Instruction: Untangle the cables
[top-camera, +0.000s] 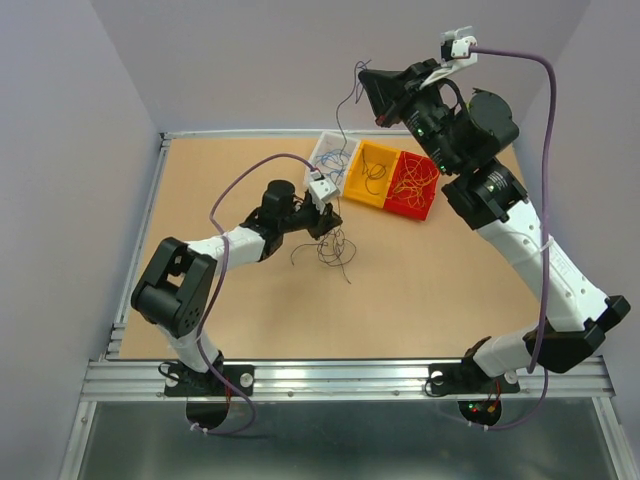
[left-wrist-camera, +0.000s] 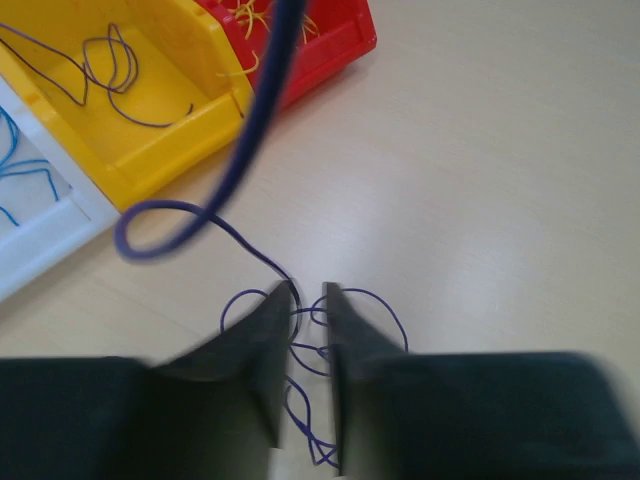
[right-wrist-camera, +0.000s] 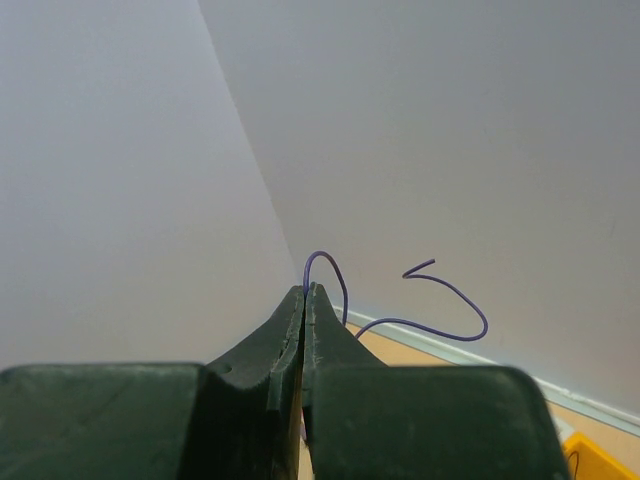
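The cables are a small tangle of thin dark purple wires on the tan table. My left gripper is low over it. In the left wrist view its jaws stand a narrow gap apart, open, with purple loops lying between and around the fingers. My right gripper is raised high at the back and is shut on one purple wire, whose end curls out past the tips. That wire hangs down towards the tangle. It passes close to the left wrist camera as a blurred strand.
Three bins stand in a row behind the tangle: a white one with blue wires, a yellow one with dark wires, a red one with yellow-orange wires. The yellow bin and the red bin lie just beyond the left fingers. Grey walls enclose the table.
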